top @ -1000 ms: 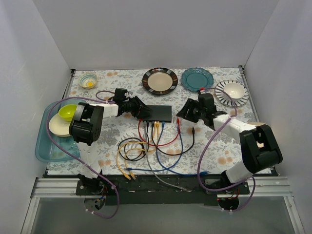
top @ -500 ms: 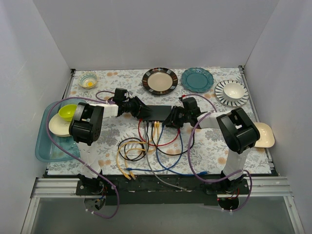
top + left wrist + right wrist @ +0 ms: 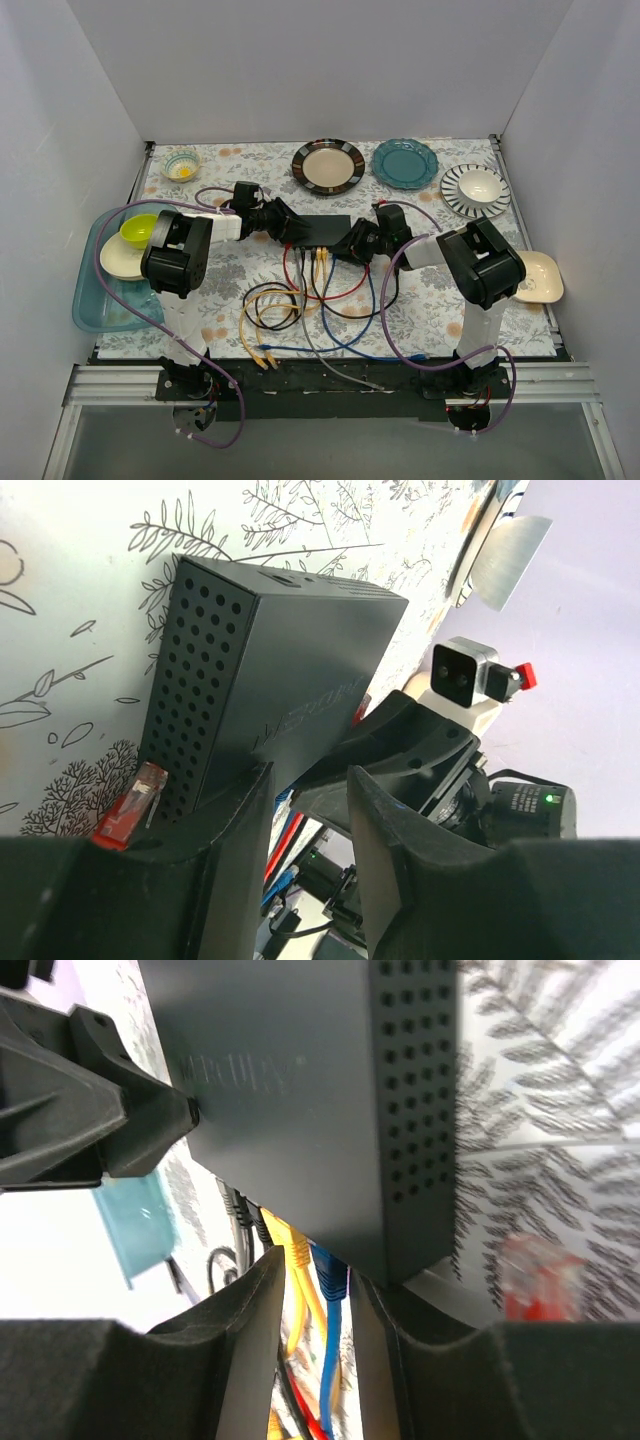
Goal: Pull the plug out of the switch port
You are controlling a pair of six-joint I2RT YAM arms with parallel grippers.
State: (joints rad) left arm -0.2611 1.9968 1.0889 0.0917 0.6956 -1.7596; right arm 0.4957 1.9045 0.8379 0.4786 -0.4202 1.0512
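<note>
The switch (image 3: 326, 231) is a flat black box in mid-table with grey, black, yellow and blue cables in its near edge. My left gripper (image 3: 291, 232) is open, its jaws around the switch's left end; in the left wrist view the switch (image 3: 270, 670) fills the middle above my fingers (image 3: 235, 860). My right gripper (image 3: 353, 243) is open at the switch's right front corner. In the right wrist view a blue plug (image 3: 331, 1270) and a yellow plug (image 3: 290, 1245) sit in their sockets between my fingertips. The switch (image 3: 300, 1080) is above them.
Loose cables (image 3: 300, 305) coil in front of the switch; a red plug (image 3: 540, 1275) lies loose by its right end. Plates (image 3: 328, 165) (image 3: 405, 162) and a striped bowl (image 3: 476, 188) stand behind. A blue tray (image 3: 90, 300) with bowls is left, a cream dish (image 3: 540, 275) right.
My right arm has moved a little left from just right of the switch to the switch's right front corner, uncovering the cream dish. The left arm and switch have not moved.
</note>
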